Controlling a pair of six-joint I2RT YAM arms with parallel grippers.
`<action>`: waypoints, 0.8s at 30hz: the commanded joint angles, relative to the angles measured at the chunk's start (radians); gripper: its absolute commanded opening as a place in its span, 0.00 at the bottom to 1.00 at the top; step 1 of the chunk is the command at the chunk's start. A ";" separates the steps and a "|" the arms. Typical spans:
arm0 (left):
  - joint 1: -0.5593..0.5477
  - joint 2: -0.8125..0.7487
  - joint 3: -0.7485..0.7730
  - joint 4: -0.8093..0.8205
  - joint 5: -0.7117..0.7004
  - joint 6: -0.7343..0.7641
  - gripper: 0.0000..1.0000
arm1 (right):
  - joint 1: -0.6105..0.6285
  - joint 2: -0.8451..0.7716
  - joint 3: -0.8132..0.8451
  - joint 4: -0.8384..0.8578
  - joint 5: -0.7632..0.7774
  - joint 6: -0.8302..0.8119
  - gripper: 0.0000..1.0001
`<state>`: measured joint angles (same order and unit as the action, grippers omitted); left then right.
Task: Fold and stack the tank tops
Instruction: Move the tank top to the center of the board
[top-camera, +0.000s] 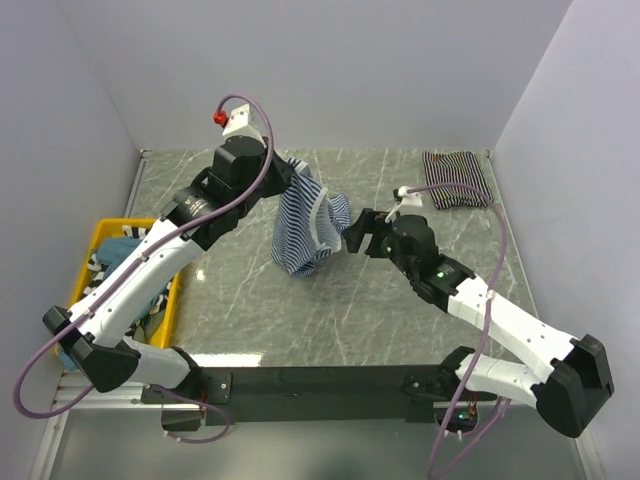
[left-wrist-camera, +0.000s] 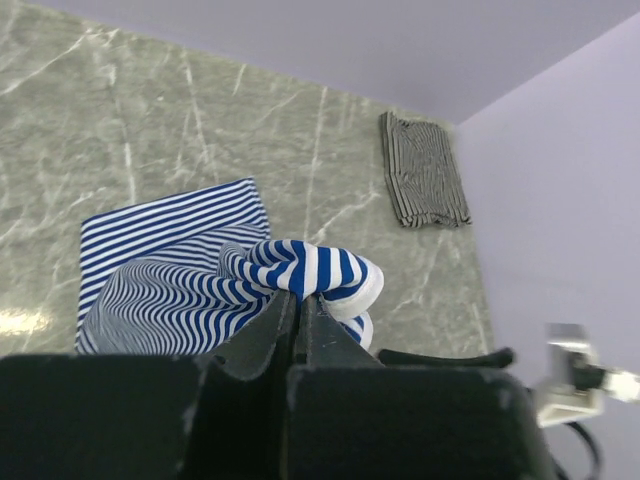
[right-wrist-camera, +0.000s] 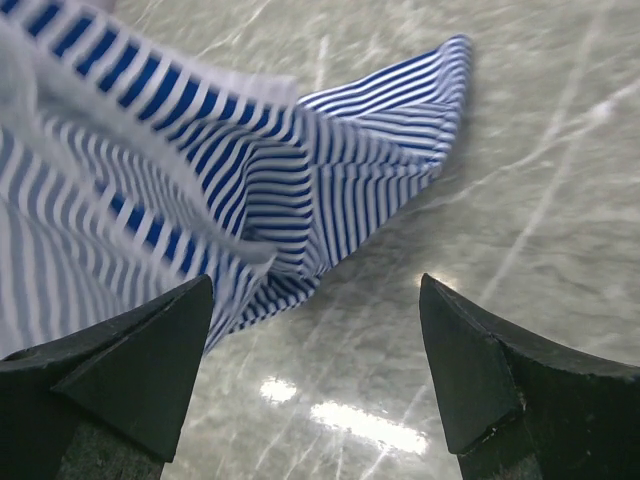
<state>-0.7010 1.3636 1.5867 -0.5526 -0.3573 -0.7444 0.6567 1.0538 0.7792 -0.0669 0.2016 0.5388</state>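
My left gripper (top-camera: 290, 165) is shut on the white-trimmed edge of a blue-and-white striped tank top (top-camera: 305, 228) and holds it up, so it hangs down over the table's middle. In the left wrist view the fabric (left-wrist-camera: 300, 268) bunches at my closed fingertips (left-wrist-camera: 301, 297). My right gripper (top-camera: 357, 232) is open and empty, just right of the hanging top, its jaws wide apart (right-wrist-camera: 315, 300) with the top's lower part (right-wrist-camera: 250, 190) to their left. A folded black-and-white striped tank top (top-camera: 456, 178) lies at the back right, also in the left wrist view (left-wrist-camera: 424, 170).
A yellow basket (top-camera: 98, 247) with more striped tops stands at the left table edge under my left arm. White walls close the back and both sides. A black bar (top-camera: 320, 380) runs along the near edge.
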 joint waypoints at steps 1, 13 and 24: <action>0.000 -0.041 0.039 0.071 0.050 0.020 0.00 | 0.004 0.061 -0.038 0.215 -0.117 -0.037 0.90; 0.000 -0.097 0.055 0.083 0.164 0.077 0.01 | -0.181 0.394 -0.012 0.742 -0.574 0.044 0.92; 0.006 -0.083 0.154 0.053 0.254 0.143 0.01 | -0.164 0.480 0.056 0.992 -0.779 0.190 0.40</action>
<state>-0.6998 1.2999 1.6836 -0.5377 -0.1493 -0.6392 0.4847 1.5532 0.8177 0.7849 -0.5179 0.6716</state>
